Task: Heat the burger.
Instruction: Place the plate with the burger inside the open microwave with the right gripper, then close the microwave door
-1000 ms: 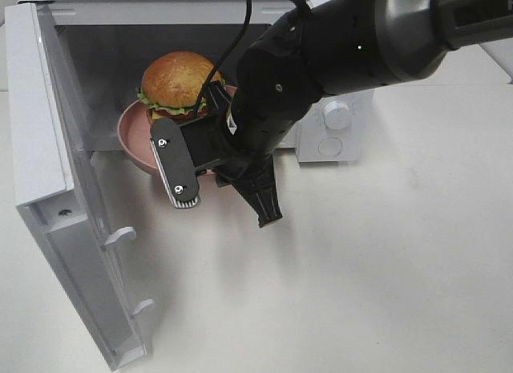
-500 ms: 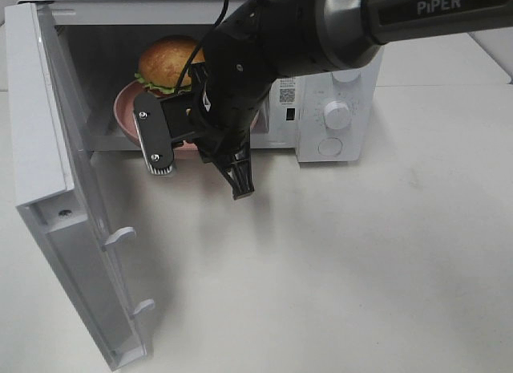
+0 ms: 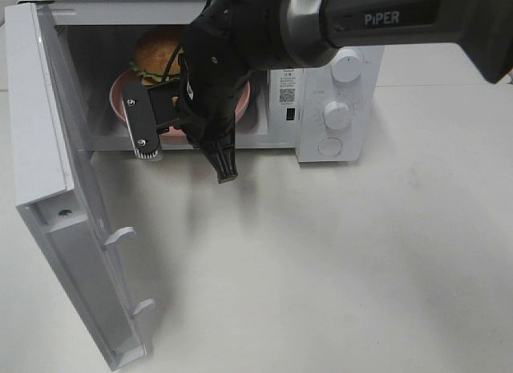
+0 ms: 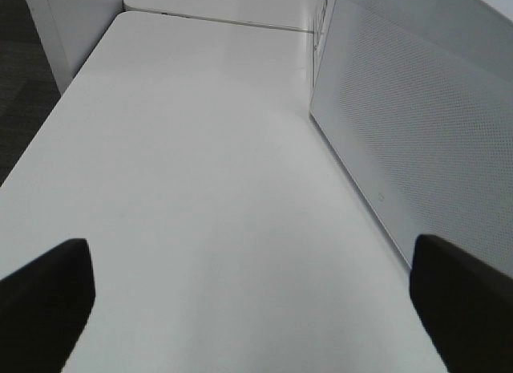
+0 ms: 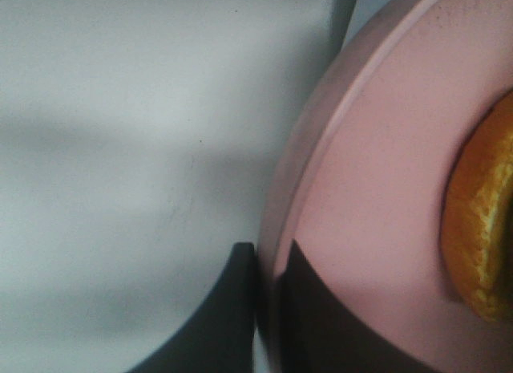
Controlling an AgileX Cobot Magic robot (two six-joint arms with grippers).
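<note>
Right claw (image 5: pixel 268 261) clamped narrow on the near rim of the pink plate (image 5: pixel 361 188), reaching into the open microwave (image 3: pixel 333 108). Burger (image 3: pixel 156 50) on that plate, inside the cavity, just beyond the fingertips toward the back wall (round, no long axis). Left claw (image 4: pixel 255 297) spread wide, empty, over the table (image 4: pixel 200 148), well apart.

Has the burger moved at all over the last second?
Yes. The burger on its pink plate has gone up and left in the high view, deeper into the microwave. The plate's rim, which overhung the front sill, now sits inside.
</note>
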